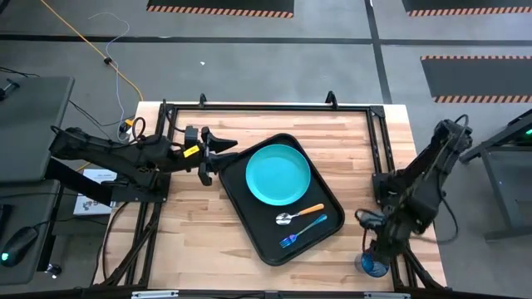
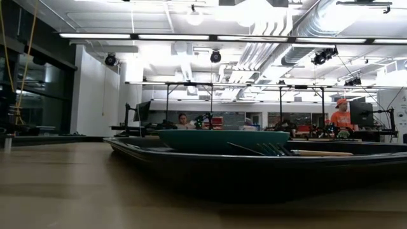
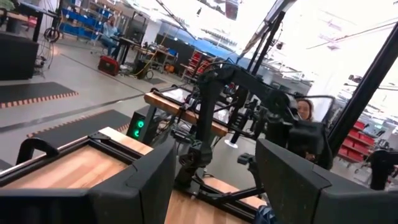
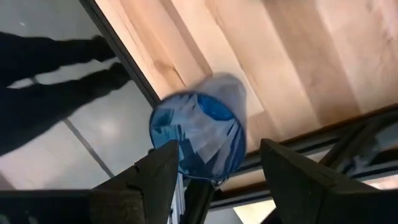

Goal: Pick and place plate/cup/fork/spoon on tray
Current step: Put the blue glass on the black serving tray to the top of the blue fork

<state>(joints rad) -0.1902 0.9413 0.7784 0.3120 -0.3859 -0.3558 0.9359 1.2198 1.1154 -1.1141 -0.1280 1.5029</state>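
**Three on the tray, cup still out**

Cup (image 4: 200,135) fills my right wrist view, sitting between the two dark fingers (image 4: 146,180) of the right tool (image 1: 376,256). The fingers stand spread on either side of it, and I cannot see them pressing on its wall, so I judge nothing is held yet. From above, the cup (image 1: 371,265) sits at the bench (image 1: 199,224) edge, near the front right corner, well apart from the tray (image 1: 241,199).

On the tray I count the plate (image 1: 278,174), the spoon (image 1: 299,214) just beside it and the fork (image 1: 302,231) next to the spoon. Those three look done. By my reckoning the cup is the only piece left: close on it, lift, carry it across and set it on a bare part of the tray.

My left tool (image 1: 218,153) hangs near the tray's far left corner, fingers (image 3: 134,183) parted and empty, waiting.
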